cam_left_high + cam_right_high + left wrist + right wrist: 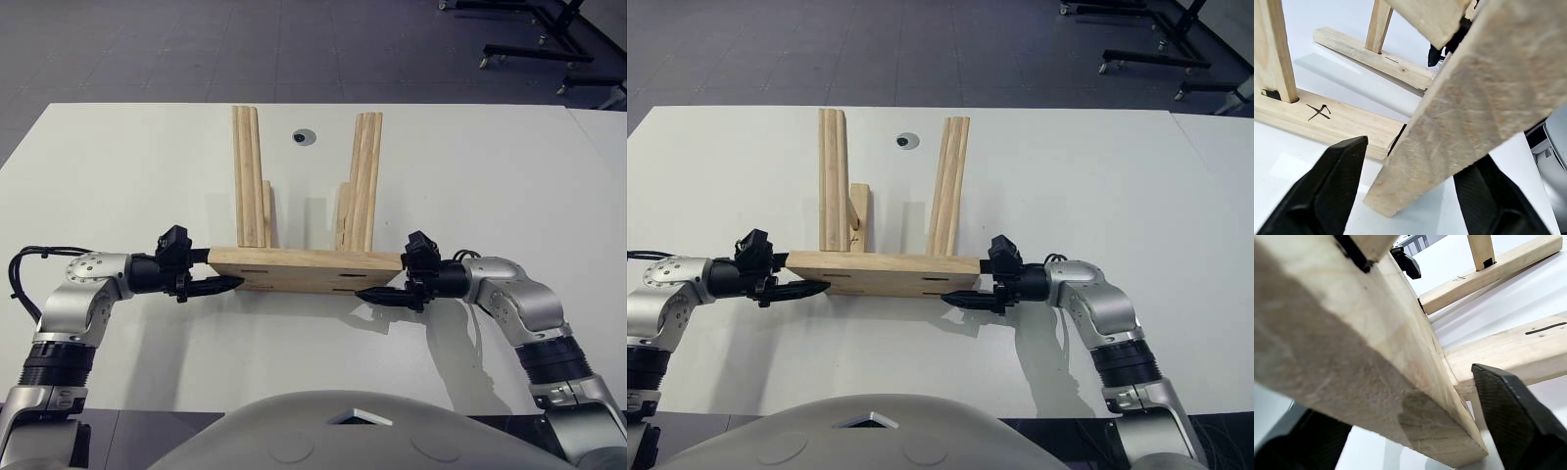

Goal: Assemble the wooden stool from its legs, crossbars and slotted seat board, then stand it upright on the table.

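Note:
The wooden stool lies on its side on the white table (490,196). Its slotted seat board (304,269) stands on edge facing me, and its legs (247,176) (361,181) point away with crossbars between them. My left gripper (217,285) is closing on the board's left end, one black finger (1327,191) at each face. At the board's right end my right gripper (380,295) is closing the same way, its finger (1518,421) close to the wood. In the wrist views the board (1484,98) (1352,342) runs between the fingers, and the legs lie beyond.
A small round grey port (304,136) is set in the table behind the stool. Bare tabletop stretches to both sides and in front of the board. Dark floor and black frame stands (529,39) lie beyond the far edge.

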